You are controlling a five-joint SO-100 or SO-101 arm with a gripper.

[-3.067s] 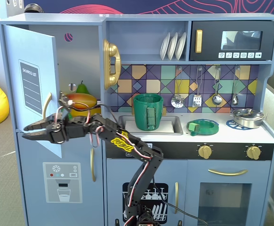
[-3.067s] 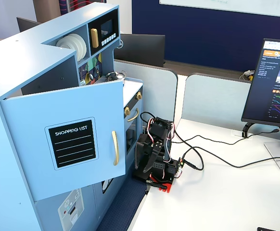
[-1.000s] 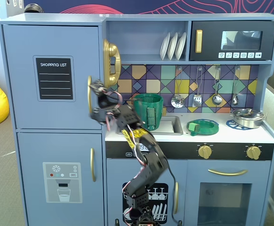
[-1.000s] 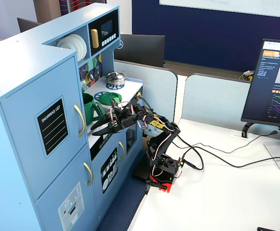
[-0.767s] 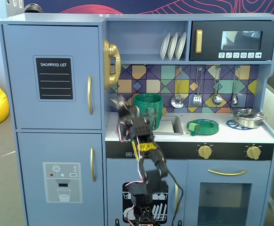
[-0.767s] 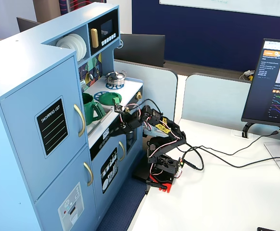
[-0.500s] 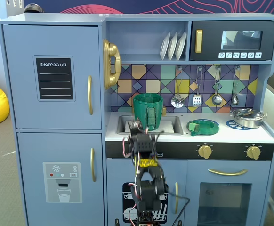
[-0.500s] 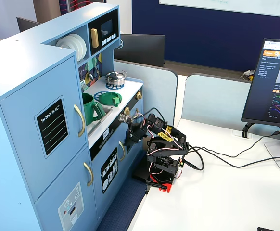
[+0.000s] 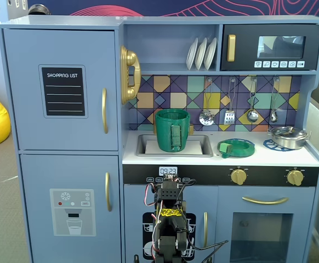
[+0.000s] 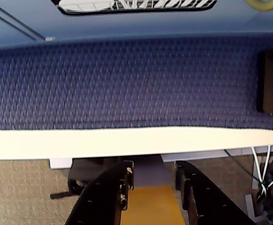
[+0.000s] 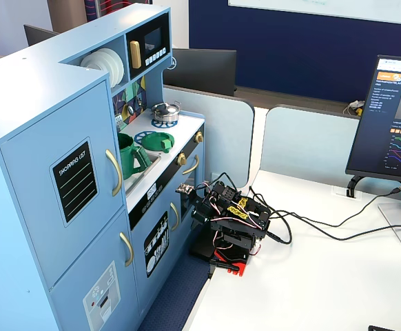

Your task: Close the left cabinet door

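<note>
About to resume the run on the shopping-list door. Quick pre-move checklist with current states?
1. Left cabinet door position: looks flush with the frame in both fixed views; ok, seems already shut.
2. Gold handle unobstructed: ok.
3. Pincer empty: ok, jaws apart, nothing between them.
4. Arm posture: folded low by the lower doors, away from the door; ok.
5. Cables trail across the white desk, clear of the arm's joints: cannot tell.

We see a light-blue door point(image 9: 61, 82) at the frame's left with a black chalkboard label point(image 9: 63, 91) and gold handle point(image 9: 104, 110). Centre: a green pot point(image 9: 172, 130) before multicoloured geometric tiles point(image 9: 165, 93). Upper right: a black microwave point(image 9: 271, 47).
</note>
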